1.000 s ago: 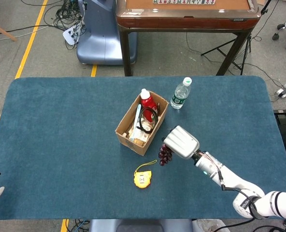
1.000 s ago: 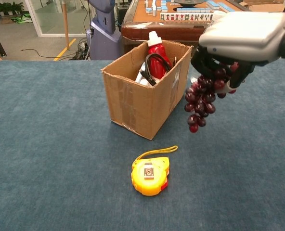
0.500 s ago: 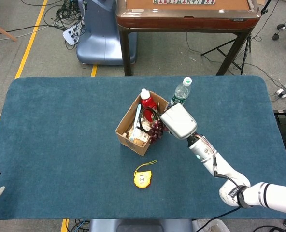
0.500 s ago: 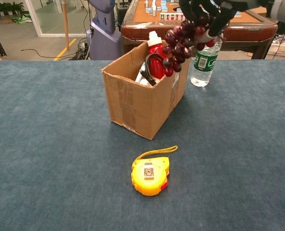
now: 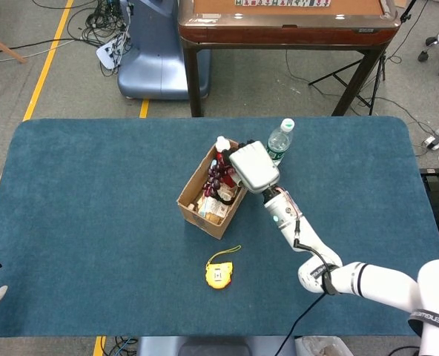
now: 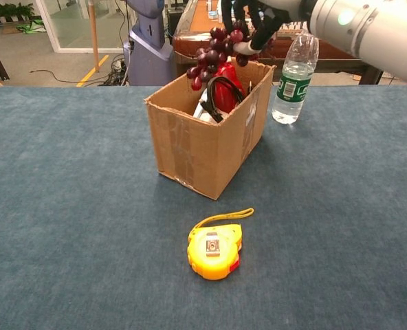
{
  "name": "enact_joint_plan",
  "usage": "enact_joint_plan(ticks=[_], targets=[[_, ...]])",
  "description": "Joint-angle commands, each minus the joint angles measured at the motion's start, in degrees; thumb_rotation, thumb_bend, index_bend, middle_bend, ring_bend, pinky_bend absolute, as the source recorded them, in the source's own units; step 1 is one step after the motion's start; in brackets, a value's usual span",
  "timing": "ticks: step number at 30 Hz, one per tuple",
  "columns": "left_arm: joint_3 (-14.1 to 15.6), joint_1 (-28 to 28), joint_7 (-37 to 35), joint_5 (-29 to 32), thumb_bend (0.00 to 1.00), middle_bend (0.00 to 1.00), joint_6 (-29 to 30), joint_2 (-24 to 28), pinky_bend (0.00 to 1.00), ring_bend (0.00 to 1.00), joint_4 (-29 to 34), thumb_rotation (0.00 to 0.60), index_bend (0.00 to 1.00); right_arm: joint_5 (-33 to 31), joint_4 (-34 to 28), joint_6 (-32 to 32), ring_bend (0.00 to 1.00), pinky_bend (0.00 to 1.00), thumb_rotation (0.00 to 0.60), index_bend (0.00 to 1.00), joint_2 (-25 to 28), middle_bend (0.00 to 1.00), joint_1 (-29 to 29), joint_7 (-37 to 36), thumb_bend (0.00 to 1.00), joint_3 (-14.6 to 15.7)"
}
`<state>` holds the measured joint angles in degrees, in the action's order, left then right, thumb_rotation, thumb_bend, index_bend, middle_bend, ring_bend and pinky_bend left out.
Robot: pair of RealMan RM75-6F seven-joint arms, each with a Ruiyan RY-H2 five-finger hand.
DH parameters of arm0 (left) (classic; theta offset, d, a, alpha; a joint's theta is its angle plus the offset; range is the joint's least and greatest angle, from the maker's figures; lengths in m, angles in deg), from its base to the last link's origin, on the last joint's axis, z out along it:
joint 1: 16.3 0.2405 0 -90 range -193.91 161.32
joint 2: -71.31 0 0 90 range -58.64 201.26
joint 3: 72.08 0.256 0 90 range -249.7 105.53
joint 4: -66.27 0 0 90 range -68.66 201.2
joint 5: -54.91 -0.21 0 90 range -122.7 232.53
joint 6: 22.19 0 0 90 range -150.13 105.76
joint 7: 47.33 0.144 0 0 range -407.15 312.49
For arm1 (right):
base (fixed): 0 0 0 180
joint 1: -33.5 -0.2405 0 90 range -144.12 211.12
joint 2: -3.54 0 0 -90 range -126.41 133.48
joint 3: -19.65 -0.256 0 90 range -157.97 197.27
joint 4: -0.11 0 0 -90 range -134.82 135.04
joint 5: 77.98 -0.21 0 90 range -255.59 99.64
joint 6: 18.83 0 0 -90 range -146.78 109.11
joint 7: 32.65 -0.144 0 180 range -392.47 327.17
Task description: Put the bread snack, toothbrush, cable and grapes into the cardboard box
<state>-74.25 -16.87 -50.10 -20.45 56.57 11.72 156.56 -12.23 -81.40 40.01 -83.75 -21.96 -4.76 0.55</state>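
Right hand [image 5: 253, 166], fingers closed on the grapes [image 6: 210, 58], has carried them from beside the cardboard box [image 6: 190, 148] to above its opening, apparently ready for release; left hand barely visible.

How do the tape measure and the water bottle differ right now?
The tape measure is yellow and lies flat on the table in front of the cardboard box; the water bottle is clear with a green label and stands upright beside the box's far right corner. The tape measure is squat, the bottle tall and slim. Both sit on the blue table, outside the box, untouched by any robot hand.
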Motion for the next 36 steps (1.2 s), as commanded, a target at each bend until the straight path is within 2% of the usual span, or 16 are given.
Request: enact_joint_plan(ticks=[1, 3, 4, 8, 12, 15, 19, 26, 32, 36], targets=[[0.00, 0.06, -0.16, -0.06, 0.21, 0.41, 0.10, 0.06, 0.49, 0.32, 0.04, 0.600, 0.41, 1.48, 3.77, -0.01, 0.33, 0.45, 0.600, 0.18, -3.40, 0.31, -1.40, -2.70, 0.14, 0.34], [0.00, 0.13, -0.30, -0.19, 0.21, 0.41, 0.30, 0.11, 0.49, 0.32, 0.10, 0.600, 0.41, 2.62, 4.98, 0.25, 0.23, 0.39, 0.600, 0.07, -4.26, 0.20, -1.44, -4.02, 0.03, 0.86], [0.01, 0.15, -0.42, -0.28, 0.21, 0.41, 0.36, 0.14, 0.49, 0.32, 0.13, 0.600, 0.41, 3.13, 5.32, 0.36, 0.19, 0.36, 0.600, 0.03, -4.40, 0.15, -1.34, -4.80, 0.00, 1.06], [0.08, 0.23, -0.45, -0.47, 0.21, 0.41, 0.56, 0.24, 0.49, 0.32, 0.22, 0.600, 0.41, 5.72, 5.76, 2.07, 0.12, 0.32, 0.600, 0.00, -3.88, 0.07, -0.21, -8.60, 0.00, 1.68], [0.09, 0.30, -0.48, -0.57, 0.21, 0.41, 0.72, 0.32, 0.49, 0.32, 0.32, 0.600, 0.41, 7.84, 2.25, 4.19, 0.11, 0.32, 0.600, 0.00, -0.27, 0.07, 2.01, -8.73, 0.00, 2.87], [0.16, 0.29, -0.20, -0.77, 0.21, 0.41, 0.83, 0.29, 0.49, 0.32, 0.49, 0.600, 0.41, 8.25, -2.80, 4.56, 0.11, 0.32, 0.600, 0.00, 4.89, 0.11, 4.20, -6.21, 0.00, 4.30], [0.30, 0.20, 0.49, -1.26, 0.21, 0.41, 1.04, 0.20, 0.49, 0.32, 0.86, 0.600, 0.41, 6.52, -11.00, 4.70, 0.11, 0.32, 0.600, 0.09, 13.16, 0.15, 8.01, -2.28, 0.00, 6.30], [0.65, 0.03, -1.09, -3.05, 0.21, 0.42, 1.28, 0.95, 0.49, 0.32, 2.72, 0.600, 0.41, 4.82, -19.94, 5.52, 0.11, 0.32, 0.600, 0.09, 24.81, 0.15, 14.19, 2.51, 0.00, 10.90], [0.47, 0.08, 0.10, -4.66, 0.21, 0.42, 3.26, 0.70, 0.49, 0.32, 3.11, 0.600, 0.41, 4.76, -26.21, 8.50, 0.11, 0.32, 0.600, 0.13, 32.14, 0.17, 20.54, 1.85, 0.00, 14.69], [0.26, -0.14, 0.42, -4.22, 0.21, 0.42, 3.03, 0.41, 0.49, 0.32, 2.87, 0.600, 0.41, 5.70, -27.59, 12.40, 0.11, 0.32, 0.600, 0.15, 34.63, 0.18, 25.54, -0.52, 0.00, 16.84]])
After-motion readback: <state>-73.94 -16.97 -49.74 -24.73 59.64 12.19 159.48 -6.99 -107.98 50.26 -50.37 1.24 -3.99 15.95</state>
